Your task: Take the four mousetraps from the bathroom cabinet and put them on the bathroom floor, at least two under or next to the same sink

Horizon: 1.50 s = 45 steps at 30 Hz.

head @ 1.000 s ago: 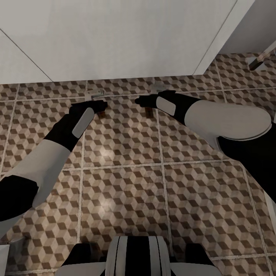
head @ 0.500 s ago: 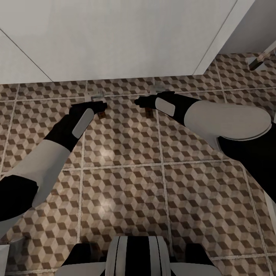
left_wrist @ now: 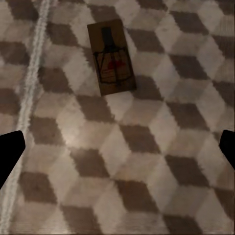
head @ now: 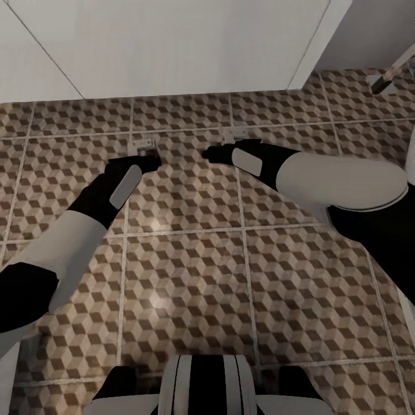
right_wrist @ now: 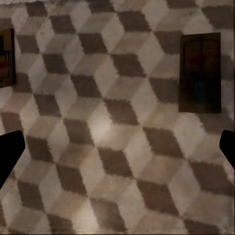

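Observation:
One mousetrap (left_wrist: 111,57), a tan board with a dark wire spring, lies flat on the cube-patterned bathroom floor (head: 184,265) ahead of my left gripper (left_wrist: 117,152). That gripper is open with nothing between its dark fingertips (left_wrist: 10,156). My right gripper (right_wrist: 117,149) is open too and hovers over the tiles. A darker mousetrap (right_wrist: 200,72) lies ahead of it, and another one (right_wrist: 6,58) shows partly at the frame edge. In the head view the left gripper (head: 150,161) and right gripper (head: 211,153) point at the far tiles. The cabinet is out of view.
A broad white surface (head: 173,46) spans the far side; I cannot tell whether it is the sink. Two small pale grey fittings (head: 144,144) (head: 235,136) are parts of the grippers. A handled tool (head: 387,79) lies at the far right. My base (head: 207,386) is at the near edge.
The whole head view has shifted: the white surface's edge sits higher in the picture. The brown traps that peeked out beside the grippers are hidden behind them now.

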{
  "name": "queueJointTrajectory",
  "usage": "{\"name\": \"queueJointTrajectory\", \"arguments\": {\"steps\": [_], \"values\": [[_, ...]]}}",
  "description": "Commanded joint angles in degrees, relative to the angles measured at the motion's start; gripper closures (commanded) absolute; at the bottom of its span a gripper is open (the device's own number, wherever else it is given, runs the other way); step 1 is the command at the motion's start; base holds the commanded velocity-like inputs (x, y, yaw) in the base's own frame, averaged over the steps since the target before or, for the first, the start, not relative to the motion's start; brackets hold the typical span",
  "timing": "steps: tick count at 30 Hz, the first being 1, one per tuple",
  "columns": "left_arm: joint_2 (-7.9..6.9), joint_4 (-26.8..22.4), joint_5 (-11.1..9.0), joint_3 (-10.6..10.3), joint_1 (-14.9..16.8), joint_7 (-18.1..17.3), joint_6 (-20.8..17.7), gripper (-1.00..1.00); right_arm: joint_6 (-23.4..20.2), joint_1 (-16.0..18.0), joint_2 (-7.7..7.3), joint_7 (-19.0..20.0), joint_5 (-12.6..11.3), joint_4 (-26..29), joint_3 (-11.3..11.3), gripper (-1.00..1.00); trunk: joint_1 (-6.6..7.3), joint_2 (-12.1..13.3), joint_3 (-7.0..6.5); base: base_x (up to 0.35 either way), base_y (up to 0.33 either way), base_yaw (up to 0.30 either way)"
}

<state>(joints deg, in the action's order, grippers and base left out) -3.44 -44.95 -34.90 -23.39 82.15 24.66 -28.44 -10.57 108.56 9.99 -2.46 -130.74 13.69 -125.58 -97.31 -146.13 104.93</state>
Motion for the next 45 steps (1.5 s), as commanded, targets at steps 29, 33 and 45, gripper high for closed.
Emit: {"name": "queueJointTrajectory", "arguments": {"steps": [29,33,45], "values": [[0.25,5.6,-0.5,-0.4,0.1,0.3,3.6,-1.00,3.4,0.1,0.01,-3.9,-0.2,3.6,-0.2,-1.00,0.04,0.0,0.03,-0.276,-0.003,0.000],[0.55,6.2,-0.5,-0.5,0.0,0.3,3.6,-1.00,3.4,0.1,0.01,-3.9,-0.2,3.8,-0.2,-1.00,0.04,0.0,0.03,-0.327,-0.056,0.000],[0.90,7.4,-0.5,-0.4,0.1,0.6,3.5,-1.00,3.5,0.1,0.01,-3.9,-0.2,3.9,-0.2,-1.00,0.17,0.1,-1.08,-0.144,-0.016,0.000]]}}
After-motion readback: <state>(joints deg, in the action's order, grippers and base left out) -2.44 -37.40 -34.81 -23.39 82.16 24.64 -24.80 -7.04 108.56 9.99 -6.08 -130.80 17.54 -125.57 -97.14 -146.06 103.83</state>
